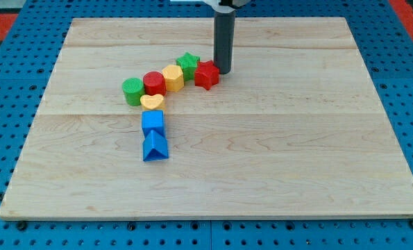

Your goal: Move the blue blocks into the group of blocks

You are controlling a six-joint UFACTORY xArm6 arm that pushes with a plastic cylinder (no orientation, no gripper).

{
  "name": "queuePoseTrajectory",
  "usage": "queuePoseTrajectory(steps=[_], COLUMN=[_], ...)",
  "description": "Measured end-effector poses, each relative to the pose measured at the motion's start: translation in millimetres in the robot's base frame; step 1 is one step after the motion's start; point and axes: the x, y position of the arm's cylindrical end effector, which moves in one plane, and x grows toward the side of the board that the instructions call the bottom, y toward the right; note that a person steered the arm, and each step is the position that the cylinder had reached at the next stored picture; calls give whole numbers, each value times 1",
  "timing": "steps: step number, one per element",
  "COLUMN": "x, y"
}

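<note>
Blue triangular block (pixel 155 148) nearest — my tip (pixel 223 71) beside red star block (pixel 207 75), rod's top cropped.

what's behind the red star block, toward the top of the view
My tip stands just behind the red star, at its right; the green star sits behind-left. Whether tip and star touch cannot be told.

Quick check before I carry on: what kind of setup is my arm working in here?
Most likely a lab tabletop rig for block pushing. A pale wooden board lies on a blue perforated base, and small coloured blocks sit in a chain, from the red star beside my tip down to the blue triangular block.
</note>
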Motion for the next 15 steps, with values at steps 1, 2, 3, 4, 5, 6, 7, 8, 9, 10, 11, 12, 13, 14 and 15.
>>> queuePoseTrajectory(steps=[1, 2, 3, 4, 5, 6, 7, 8, 9, 10, 11, 12, 13, 14, 15], x=[10, 12, 72, 206, 252, 215, 175, 139, 133, 141, 120, 134, 158, 145, 127], y=[-2, 5, 35, 11, -85, -114, -122, -139, -139, -126, -125, -106, -103, -103, -102])
